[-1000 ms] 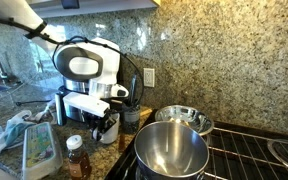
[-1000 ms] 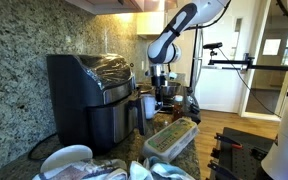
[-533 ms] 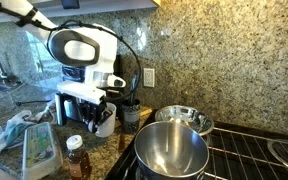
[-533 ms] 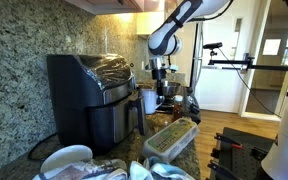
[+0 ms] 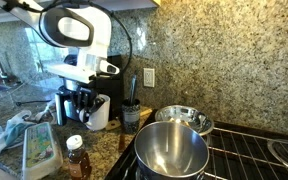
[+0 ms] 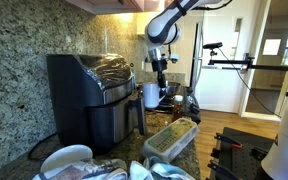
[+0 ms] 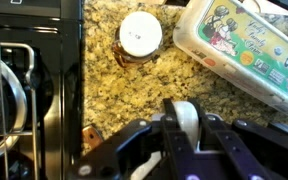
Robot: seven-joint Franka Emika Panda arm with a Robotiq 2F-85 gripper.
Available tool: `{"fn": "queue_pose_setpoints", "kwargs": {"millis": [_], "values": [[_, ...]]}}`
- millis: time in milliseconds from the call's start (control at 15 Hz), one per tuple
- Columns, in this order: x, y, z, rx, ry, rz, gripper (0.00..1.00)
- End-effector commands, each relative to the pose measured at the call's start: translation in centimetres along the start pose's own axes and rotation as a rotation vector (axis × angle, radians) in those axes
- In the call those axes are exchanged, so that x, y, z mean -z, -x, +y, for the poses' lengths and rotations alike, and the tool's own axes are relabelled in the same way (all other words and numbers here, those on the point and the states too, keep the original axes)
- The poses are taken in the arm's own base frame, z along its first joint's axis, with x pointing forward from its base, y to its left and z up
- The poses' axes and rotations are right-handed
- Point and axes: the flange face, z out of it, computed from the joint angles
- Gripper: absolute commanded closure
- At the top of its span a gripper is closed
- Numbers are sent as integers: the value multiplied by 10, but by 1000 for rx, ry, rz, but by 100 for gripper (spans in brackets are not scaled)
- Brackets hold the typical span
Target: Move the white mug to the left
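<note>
White glazed mug (image 5: 98,113) pinched in the tool (image 5: 85,101) and hanging clear of the speckled granite worktop (image 5: 109,160). Seen in both exterior views; in an exterior view, close to the front of a black air fryer (image 6: 89,95).

Writing: only one printed surface noted, the label on the lid of a clear plastic carton (image 7: 239,45) in the wrist view. Green lettering, a small picture and a round seal there, only the larger words clear enough to read.

Tool: closed down to a narrow gap on the mug's handle. In the wrist view, white handle sandwiched between the two dark fingers (image 7: 168,125), touching both. Nothing else in its grip.

Around it: small amber bottle (image 7: 140,34) with a white cap, upright on the worktop, just beside the carton and below the raised mug. Dark utensil cup (image 5: 131,117) near the mug, against the granite backsplash, under a wall socket (image 5: 149,78). Large steel pot (image 5: 171,150) at the edge of a black stove grate (image 5: 246,160), with a smaller steel bowl (image 5: 189,120) just behind it.
</note>
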Motion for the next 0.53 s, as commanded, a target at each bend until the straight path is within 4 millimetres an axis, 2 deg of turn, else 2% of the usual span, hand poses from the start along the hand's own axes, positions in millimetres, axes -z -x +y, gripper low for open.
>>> {"fn": "queue_pose_setpoints", "kwargs": {"millis": [0, 267, 467], "values": [[28, 17, -16, -31, -5, -46, 95], [23, 33, -42, -28, -42, -95, 95], [14, 44, -71, -8, -59, -88, 95]]}}
